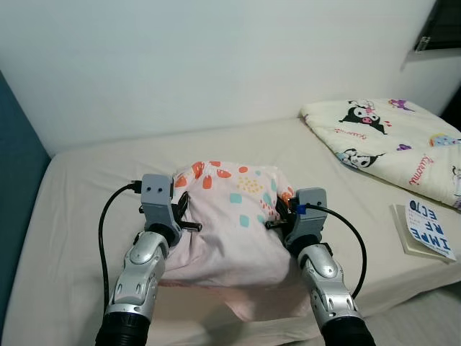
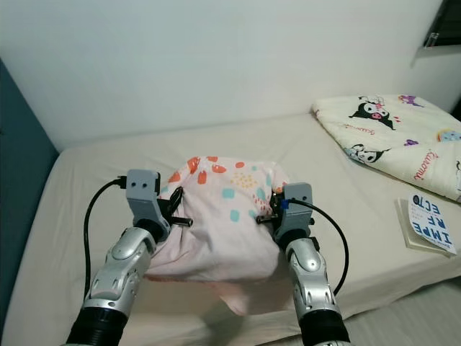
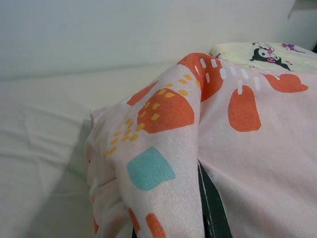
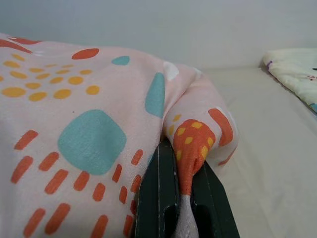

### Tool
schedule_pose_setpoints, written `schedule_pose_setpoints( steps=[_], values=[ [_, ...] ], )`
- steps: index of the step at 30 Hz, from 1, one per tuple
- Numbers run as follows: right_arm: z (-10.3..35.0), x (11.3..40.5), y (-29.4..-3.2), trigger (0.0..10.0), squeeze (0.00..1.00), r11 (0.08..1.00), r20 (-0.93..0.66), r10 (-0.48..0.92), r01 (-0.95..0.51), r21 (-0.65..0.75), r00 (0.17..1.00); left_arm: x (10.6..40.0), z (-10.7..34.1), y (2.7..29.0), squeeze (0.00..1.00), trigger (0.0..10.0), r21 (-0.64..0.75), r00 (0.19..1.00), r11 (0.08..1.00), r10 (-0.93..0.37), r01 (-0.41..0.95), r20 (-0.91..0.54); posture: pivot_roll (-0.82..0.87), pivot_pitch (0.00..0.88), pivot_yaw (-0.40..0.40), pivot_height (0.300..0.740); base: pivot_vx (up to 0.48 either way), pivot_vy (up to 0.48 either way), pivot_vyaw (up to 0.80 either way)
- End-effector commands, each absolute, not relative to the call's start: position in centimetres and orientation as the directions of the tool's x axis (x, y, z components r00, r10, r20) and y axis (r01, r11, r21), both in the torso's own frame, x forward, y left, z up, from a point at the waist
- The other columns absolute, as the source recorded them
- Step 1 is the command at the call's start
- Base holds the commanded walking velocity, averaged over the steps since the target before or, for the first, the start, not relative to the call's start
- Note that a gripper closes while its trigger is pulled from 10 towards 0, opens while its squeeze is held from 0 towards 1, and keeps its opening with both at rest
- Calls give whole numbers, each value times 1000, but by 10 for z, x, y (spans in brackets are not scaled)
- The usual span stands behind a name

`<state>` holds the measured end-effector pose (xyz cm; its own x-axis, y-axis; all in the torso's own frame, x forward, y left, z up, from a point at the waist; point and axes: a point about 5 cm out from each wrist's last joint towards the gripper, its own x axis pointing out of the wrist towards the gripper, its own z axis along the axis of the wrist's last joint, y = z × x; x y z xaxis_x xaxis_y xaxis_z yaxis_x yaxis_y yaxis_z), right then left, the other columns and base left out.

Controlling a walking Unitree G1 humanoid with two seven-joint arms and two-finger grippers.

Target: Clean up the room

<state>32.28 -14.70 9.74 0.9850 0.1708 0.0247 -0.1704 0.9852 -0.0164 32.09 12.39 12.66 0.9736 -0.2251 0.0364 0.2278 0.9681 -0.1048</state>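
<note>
Mattress, beige. Left gripper clamped on the pink patterned pillow's left edge; right gripper pinching a fold at its right corner. Pillow held at the mattress's near edge. Folded cartoon quilt, book at right.

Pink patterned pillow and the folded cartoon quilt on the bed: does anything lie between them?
No. In the left eye view, only bare beige bed sheet lies between the pink pillow and the cartoon quilt. The booklet lies nearer, off that line.
</note>
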Motion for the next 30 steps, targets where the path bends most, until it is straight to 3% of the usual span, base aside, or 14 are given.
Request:
schedule_pose_setpoints(
  steps=[1, 12, 23, 30],
  values=[
    [105, 325, -141, 10000, 0, 982, 51, 190, -189, -29, 980, 322, 135, 125, 0, 10000, -104, 972, 968, -218, 227, 90, 20, 0, -48, 740, 0, 0, 0],
    [100, 324, -151, 10000, 0, 987, 18, 145, -144, -78, 989, 322, 136, 127, 0, 10000, -125, 975, 969, -205, 215, 89, 16, 0, -50, 740, 0, 0, 0],
    [101, 326, -150, 10000, 0, 989, 11, 134, -133, -59, 991, 322, 139, 125, 0, 10000, -103, 975, 971, -209, 217, 81, 20, 0, -46, 740, 0, -448, 800],
    [95, 326, -155, 10000, 0, 992, -27, 112, -114, -54, 993, 324, 138, 124, 0, 10000, -75, 975, 973, -216, 220, 51, 20, 0, -37, 740, 0, 0, 0]
  ],
)
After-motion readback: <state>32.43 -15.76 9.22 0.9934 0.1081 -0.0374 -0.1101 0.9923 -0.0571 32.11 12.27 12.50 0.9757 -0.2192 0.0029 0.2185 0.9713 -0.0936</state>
